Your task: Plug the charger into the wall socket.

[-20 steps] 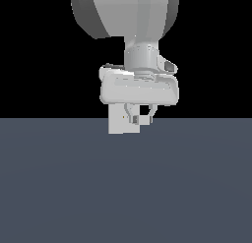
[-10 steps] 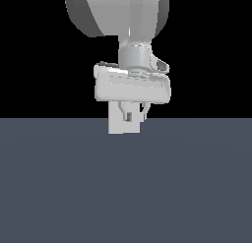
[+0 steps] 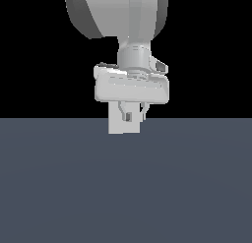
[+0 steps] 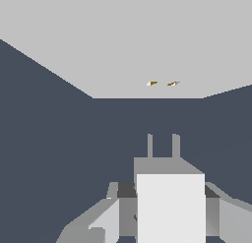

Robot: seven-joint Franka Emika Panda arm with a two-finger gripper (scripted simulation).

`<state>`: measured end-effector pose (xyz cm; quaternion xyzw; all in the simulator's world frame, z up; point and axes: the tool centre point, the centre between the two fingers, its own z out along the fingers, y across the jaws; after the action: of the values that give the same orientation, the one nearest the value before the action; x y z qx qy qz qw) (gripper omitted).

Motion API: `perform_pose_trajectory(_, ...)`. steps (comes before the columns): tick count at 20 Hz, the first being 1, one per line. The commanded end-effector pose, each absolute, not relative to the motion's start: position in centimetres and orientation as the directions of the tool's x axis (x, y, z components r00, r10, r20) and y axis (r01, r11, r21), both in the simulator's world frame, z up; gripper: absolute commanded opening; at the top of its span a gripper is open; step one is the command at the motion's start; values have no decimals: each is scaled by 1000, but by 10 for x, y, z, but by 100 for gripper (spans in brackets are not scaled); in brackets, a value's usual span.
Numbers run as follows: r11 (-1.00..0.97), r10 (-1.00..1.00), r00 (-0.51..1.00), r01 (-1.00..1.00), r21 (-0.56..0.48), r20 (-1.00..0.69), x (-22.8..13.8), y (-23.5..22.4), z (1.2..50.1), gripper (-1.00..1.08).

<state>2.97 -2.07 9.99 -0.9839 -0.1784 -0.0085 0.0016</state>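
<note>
The charger (image 4: 170,215) is an off-white block with two prongs pointing at the wall socket (image 4: 123,40). My gripper (image 4: 167,200) is shut on it, one finger on each side. The socket is a pale upright plate with two small yellowish holes, a short gap ahead of the prongs. The prongs line up closely with the holes. In the exterior view my gripper (image 3: 133,114) hangs in front of the wall socket (image 3: 118,128). A small grey block between the fingers there looks like the charger (image 3: 128,117).
A dark grey floor (image 3: 126,188) runs across the lower half of the exterior view, with black background above. The arm's large grey link (image 3: 118,15) fills the top of that view.
The arm's hand has shifted slightly towards the exterior view's left and a little upward. The gripper stays in front of the plate with its hold unchanged.
</note>
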Motion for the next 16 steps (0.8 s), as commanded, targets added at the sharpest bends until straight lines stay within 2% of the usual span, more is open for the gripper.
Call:
perform_pose_trajectory(1,-936,351,936,351,0,18,35,-18,100,-100)
perform_pose_trajectory(16,-936,351,936,351,0,18,71,-5,100,-100)
